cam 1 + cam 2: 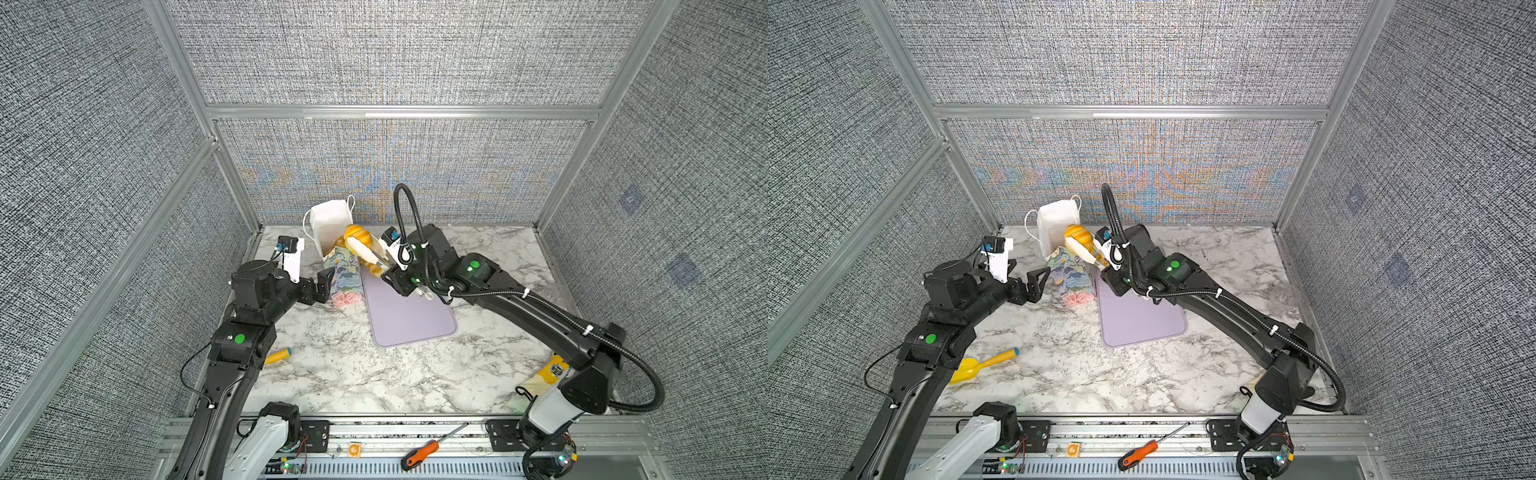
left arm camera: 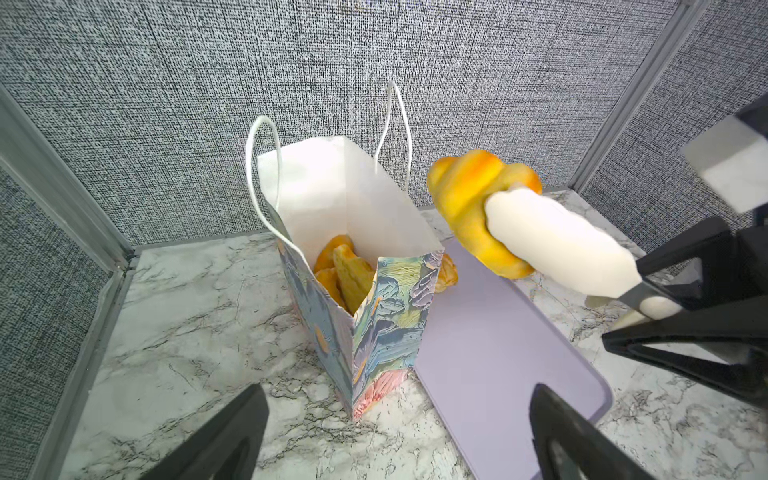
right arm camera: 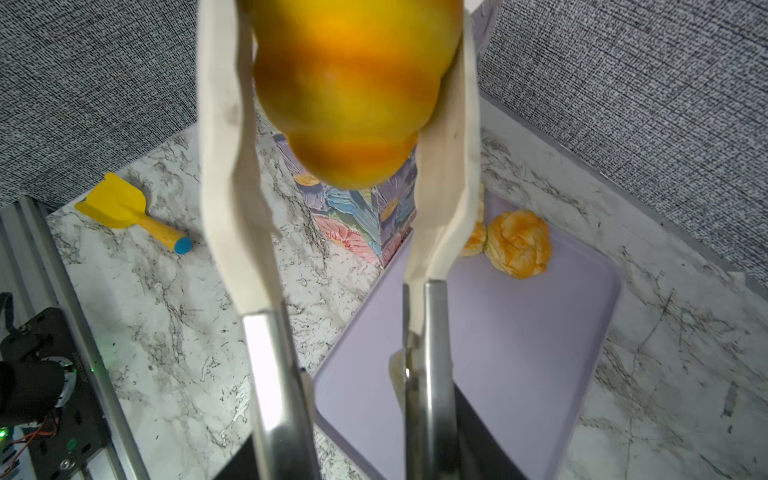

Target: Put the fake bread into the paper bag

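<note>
I recorded the tall paper gift bag [image 2: 386,328] as printed in pastel blue, green and pink brush-stroke florals, with a white lining and white cord handles. The glossy toy croissant [image 2: 469,208] read golden-orange with darker brown-orange stripes. The long steel tongs [image 3: 224,174] had cream-white tips. The flat plastic tray [image 2: 498,353] was plain lilac. The marble-pattern tabletop [image 1: 332,374] was white with grey veining. The plastic toy scoop [image 3: 120,205] was yellow, its handle end blue.

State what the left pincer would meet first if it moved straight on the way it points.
Most likely the paper bag: it stands straight ahead of the open left pincer; the gap between them is unclear.
</note>
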Controlling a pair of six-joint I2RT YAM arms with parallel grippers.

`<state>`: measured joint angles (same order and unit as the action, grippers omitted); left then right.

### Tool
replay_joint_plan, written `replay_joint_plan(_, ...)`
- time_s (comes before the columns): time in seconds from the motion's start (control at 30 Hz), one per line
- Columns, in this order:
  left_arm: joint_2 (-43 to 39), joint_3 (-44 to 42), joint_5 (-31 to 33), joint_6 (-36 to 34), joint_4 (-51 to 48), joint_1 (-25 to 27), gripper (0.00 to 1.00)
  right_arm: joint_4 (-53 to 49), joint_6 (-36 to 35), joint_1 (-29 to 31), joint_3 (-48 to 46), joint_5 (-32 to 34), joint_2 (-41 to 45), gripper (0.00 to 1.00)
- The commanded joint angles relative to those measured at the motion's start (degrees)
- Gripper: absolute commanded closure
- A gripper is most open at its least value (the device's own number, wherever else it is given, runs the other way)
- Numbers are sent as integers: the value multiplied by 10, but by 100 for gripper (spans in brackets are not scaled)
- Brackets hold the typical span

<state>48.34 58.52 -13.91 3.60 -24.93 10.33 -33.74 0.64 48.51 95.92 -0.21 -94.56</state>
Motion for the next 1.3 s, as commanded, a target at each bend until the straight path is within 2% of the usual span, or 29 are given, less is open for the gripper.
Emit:
replay_joint_plan(0.0, -2, 7, -12, -14, 7, -11, 1, 31, -7, 5, 31, -3, -19, 53)
replay_joint_plan(0.1, 3, 7, -28, -21, 3, -35, 1, 33, -7, 9, 63, -5, -46, 53)
replay_joint_plan(0.23, 9, 4, -78, -16, 13, -69, 1, 31, -4, 11, 112, 10, -87, 52)
replay_joint_plan(0.43, 9, 0, -98, -14, 18, -82, 1, -1, 3, 11, 200, 51, -151, 52)
replay_joint_plan(0.57, 10, -11, -96, -20, 21, -83, 0, -25, -2, 11, 250, 60, -192, 52)
replay_joint_plan(0.73, 9, -17, -63, -28, 10, -83, 1, -68, -6, 10, 310, 93, -237, 50)
replay_joint_plan(0.9, 5, -15, -63, -33, 1, -84, 0, -95, -5, 10, 343, 108, -261, 49)
replay_joint_plan(1.27, -1, -15, -46, -43, -9, -83, 1, -116, -15, 11, 364, 126, -269, 34)
